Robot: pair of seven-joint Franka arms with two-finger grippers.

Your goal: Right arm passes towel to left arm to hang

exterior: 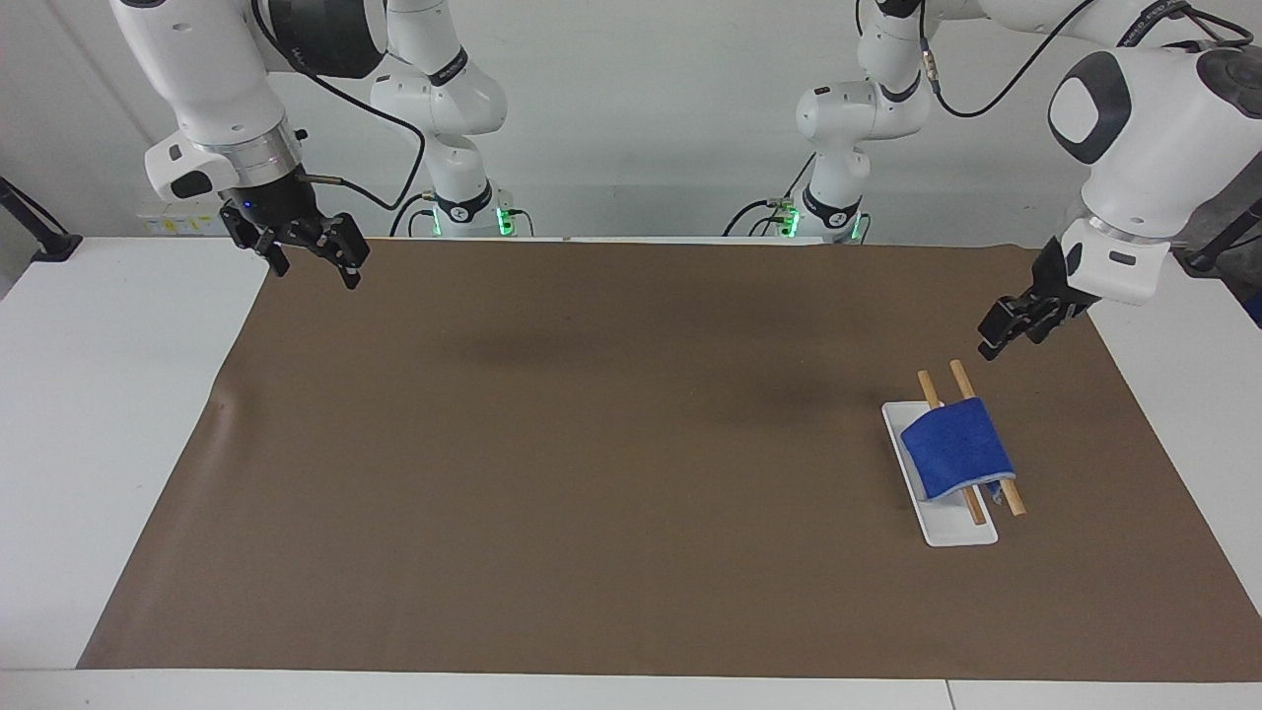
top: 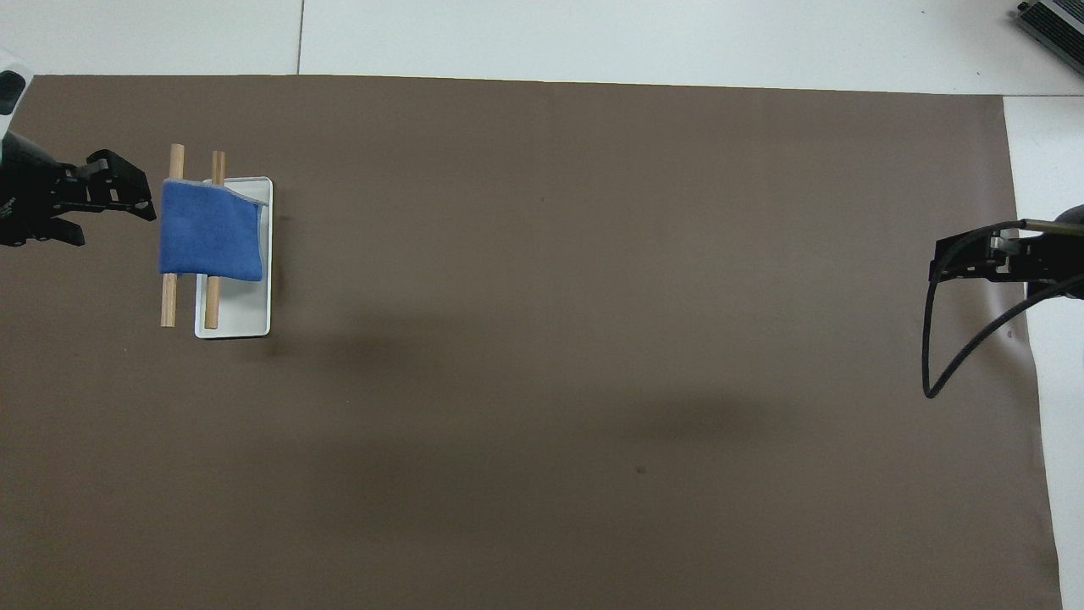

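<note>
Towel [exterior: 954, 447] lay draped over rack bars [exterior: 939, 390] toward L arm's end; L gripper [exterior: 1008, 330] moving above table nr rack & R gripper [exterior: 314, 247] waiting over mat [exterior: 552, 444] corner, both spread, empty — best left untouched, arms retracted high.

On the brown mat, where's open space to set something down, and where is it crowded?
The brown mat lies bare from the white tray to the right arm's end. It is crowded only at the left arm's end: blue towel draped over the tray's wooden bars, left gripper moving beside them.
</note>
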